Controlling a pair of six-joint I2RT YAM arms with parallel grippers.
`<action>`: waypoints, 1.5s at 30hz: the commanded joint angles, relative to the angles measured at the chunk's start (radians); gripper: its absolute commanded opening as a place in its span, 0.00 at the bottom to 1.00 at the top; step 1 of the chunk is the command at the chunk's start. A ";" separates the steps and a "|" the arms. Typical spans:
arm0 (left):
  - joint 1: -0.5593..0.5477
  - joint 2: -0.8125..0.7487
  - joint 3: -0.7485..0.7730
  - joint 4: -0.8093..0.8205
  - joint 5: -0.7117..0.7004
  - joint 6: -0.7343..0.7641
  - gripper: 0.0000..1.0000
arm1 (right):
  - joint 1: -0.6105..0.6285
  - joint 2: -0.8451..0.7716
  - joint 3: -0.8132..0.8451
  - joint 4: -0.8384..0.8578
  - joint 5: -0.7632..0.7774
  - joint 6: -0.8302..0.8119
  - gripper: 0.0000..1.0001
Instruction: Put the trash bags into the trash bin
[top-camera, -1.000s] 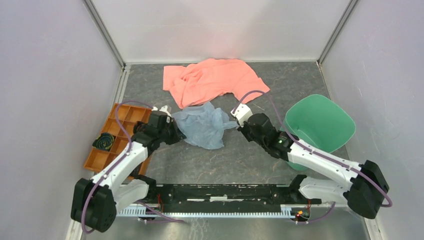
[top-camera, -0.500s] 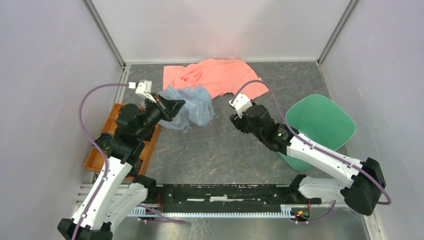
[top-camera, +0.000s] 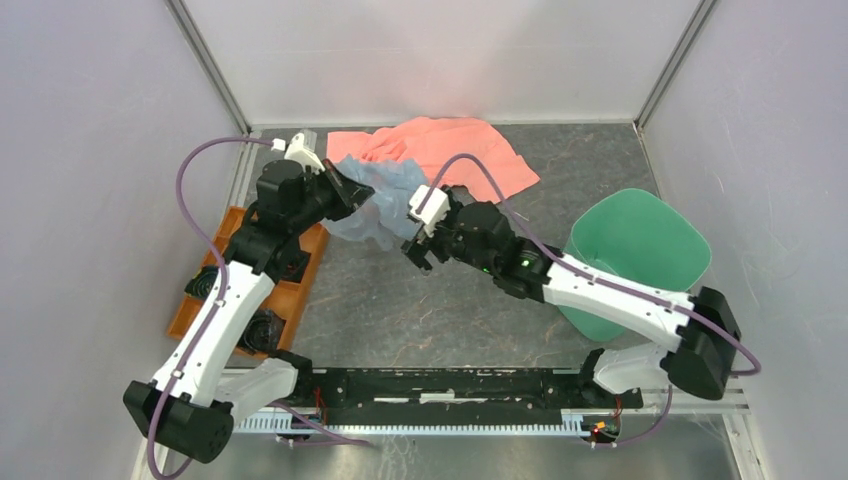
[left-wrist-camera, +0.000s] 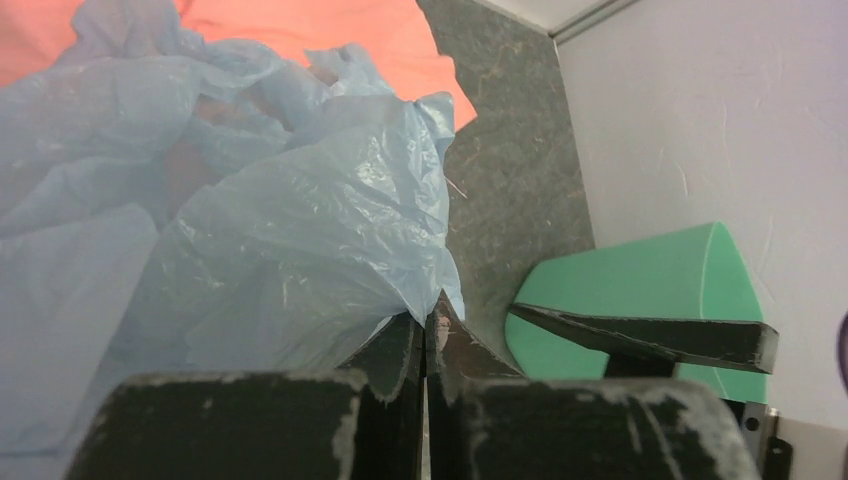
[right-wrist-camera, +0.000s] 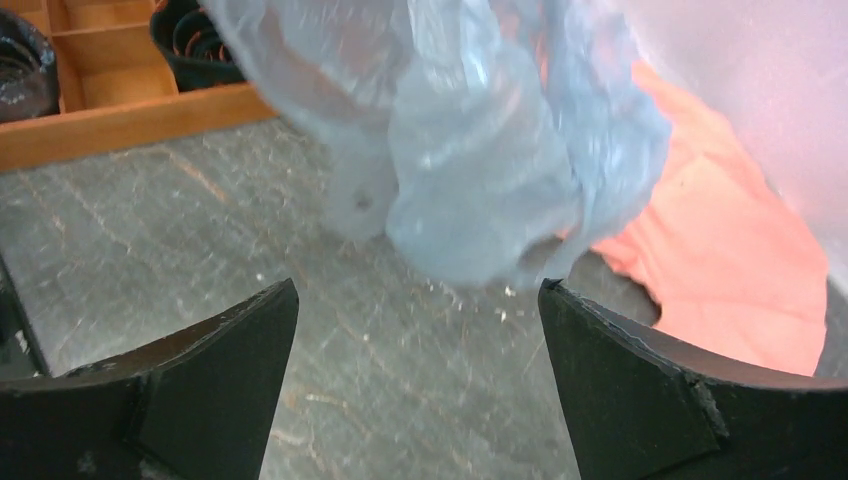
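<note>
Pale blue trash bag (left-wrist-camera: 280, 240) hangs pinched in the closed left gripper (left-wrist-camera: 425, 330), just ahead of the wide-open right gripper (right-wrist-camera: 415, 300), which is nearer the green trash bin (top-camera: 640, 245).

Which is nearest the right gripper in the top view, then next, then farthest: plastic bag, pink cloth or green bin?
1. Plastic bag, just left of the right gripper.
2. Pink cloth, behind, toward the back wall.
3. Green bin, far right.

trash bag (right-wrist-camera: 450, 150) blurred (top cropped), cloth (top-camera: 470, 150) part-hidden
</note>
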 joint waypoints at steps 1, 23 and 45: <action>0.003 -0.053 -0.003 -0.001 0.082 -0.087 0.02 | 0.039 0.084 0.052 0.183 0.124 -0.076 0.98; 0.003 -0.128 0.052 -0.082 0.299 0.016 0.82 | -0.130 0.183 -0.019 0.324 -0.447 0.091 0.06; 0.002 -0.388 -0.097 -0.234 0.525 0.395 1.00 | -0.377 0.262 0.190 -0.189 -0.917 0.282 0.00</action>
